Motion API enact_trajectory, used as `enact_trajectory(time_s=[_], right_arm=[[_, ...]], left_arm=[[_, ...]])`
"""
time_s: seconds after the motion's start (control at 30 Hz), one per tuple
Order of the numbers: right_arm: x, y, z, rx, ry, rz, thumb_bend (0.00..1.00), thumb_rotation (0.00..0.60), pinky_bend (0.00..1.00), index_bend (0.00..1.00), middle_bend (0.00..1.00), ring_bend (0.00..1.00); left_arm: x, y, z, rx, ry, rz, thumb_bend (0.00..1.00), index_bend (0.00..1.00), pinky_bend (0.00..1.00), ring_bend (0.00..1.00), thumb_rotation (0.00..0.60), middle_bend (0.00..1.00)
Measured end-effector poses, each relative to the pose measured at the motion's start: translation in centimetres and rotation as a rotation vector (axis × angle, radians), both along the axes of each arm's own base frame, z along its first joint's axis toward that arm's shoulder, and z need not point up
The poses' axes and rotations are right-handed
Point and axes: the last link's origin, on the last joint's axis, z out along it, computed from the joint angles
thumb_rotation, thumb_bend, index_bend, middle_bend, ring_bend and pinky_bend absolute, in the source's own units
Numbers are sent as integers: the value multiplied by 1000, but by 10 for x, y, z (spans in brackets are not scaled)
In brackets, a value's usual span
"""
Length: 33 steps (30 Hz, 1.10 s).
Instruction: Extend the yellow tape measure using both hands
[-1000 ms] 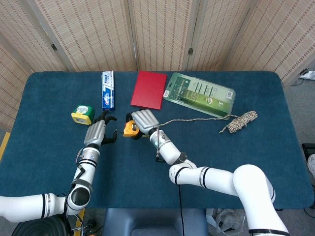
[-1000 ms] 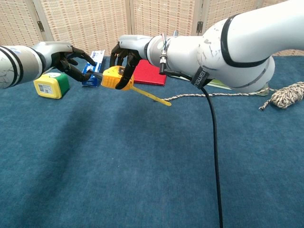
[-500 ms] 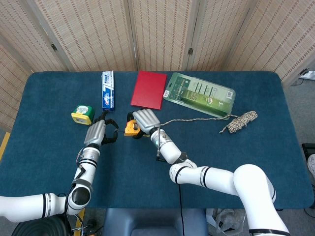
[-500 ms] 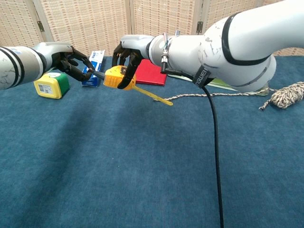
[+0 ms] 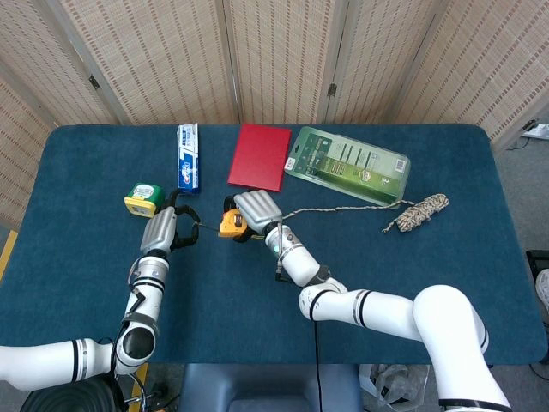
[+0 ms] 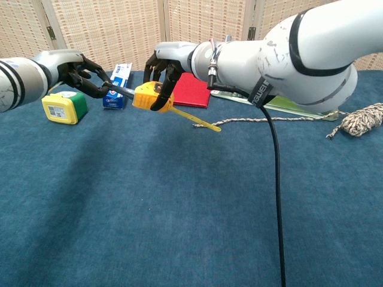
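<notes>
the right hand [image 6: 163, 73] grips the yellow tape measure [image 6: 146, 97] above the table [image 6: 179, 209]; at its nine o'clock, the left hand [image 6: 84, 75] pinches a dark rod that meets the tape measure.

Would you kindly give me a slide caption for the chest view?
Right hand holds the yellow tape measure above the table while the left hand pinches a dark rod that meets it.

yellow tape measure [image 6: 146, 97], navy table [image 5: 257, 300], red book [image 5: 259, 156]
</notes>
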Motion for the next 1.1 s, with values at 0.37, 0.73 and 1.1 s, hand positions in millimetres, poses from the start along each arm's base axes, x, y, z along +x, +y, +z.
enact_trajectory(time_s=[0.37,0.73,1.1], right_arm=[[-23,-3,18,-29,27,-23,212,600,182,580,528,441],[-66,-2,50,-66,87,-35,212,600,182,587,528,451],[-106,2,84,-107,122,-38,212,600,182,587,528,451]], left_arm=[[-20,2,16,27,8,30,549,546,6,0,600,24],[-44,3,35,34,6,66,550,546,6,0,600,24],[-65,-1,50,32,40,87,550,546,6,0,600,24]])
